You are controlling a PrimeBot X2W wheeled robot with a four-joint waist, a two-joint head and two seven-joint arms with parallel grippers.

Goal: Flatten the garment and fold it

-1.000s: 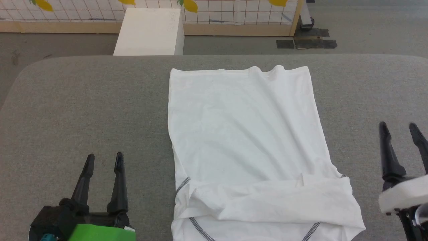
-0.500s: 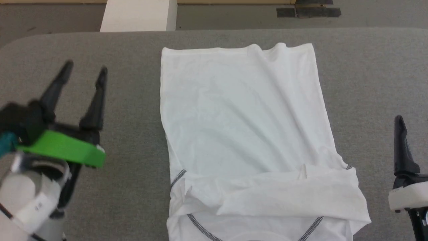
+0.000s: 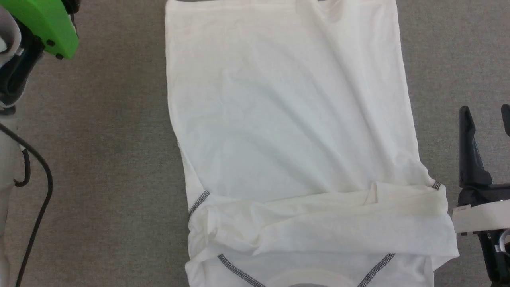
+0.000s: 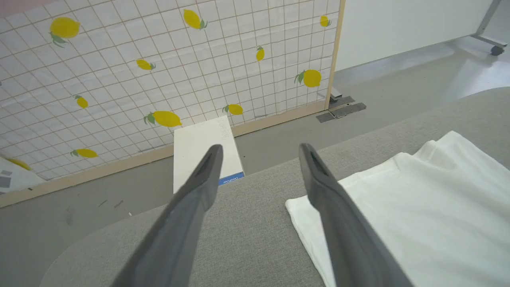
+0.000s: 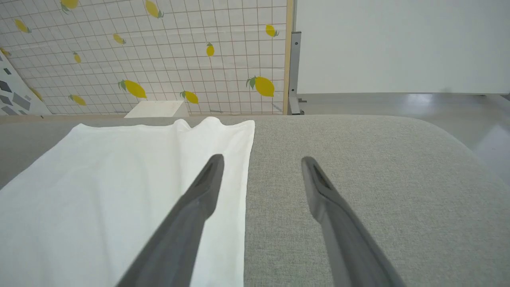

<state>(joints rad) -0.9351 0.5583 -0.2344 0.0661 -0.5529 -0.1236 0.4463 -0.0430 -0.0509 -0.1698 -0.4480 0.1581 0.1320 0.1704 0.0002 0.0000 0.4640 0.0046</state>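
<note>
Now my left gripper (image 4: 259,148), spread and empty, has swung forward near the shirt's (image 3: 287,119) far left corner; the right gripper (image 3: 486,113), also spread, stays off its right edge. The shirt lies flat on the table (image 3: 111,159), unmoved since 0.5 s ago.

A white box (image 4: 199,139) stands on the floor (image 4: 279,137) before a lemon-printed grid screen (image 4: 159,59), beyond the grey table (image 5: 358,179)

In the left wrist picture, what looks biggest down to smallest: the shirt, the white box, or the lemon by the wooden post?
1. Shirt, cut off by the frame.
2. Box.
3. Lemon.
The shirt is also nearest the camera, so real sizes stay unsure.
</note>
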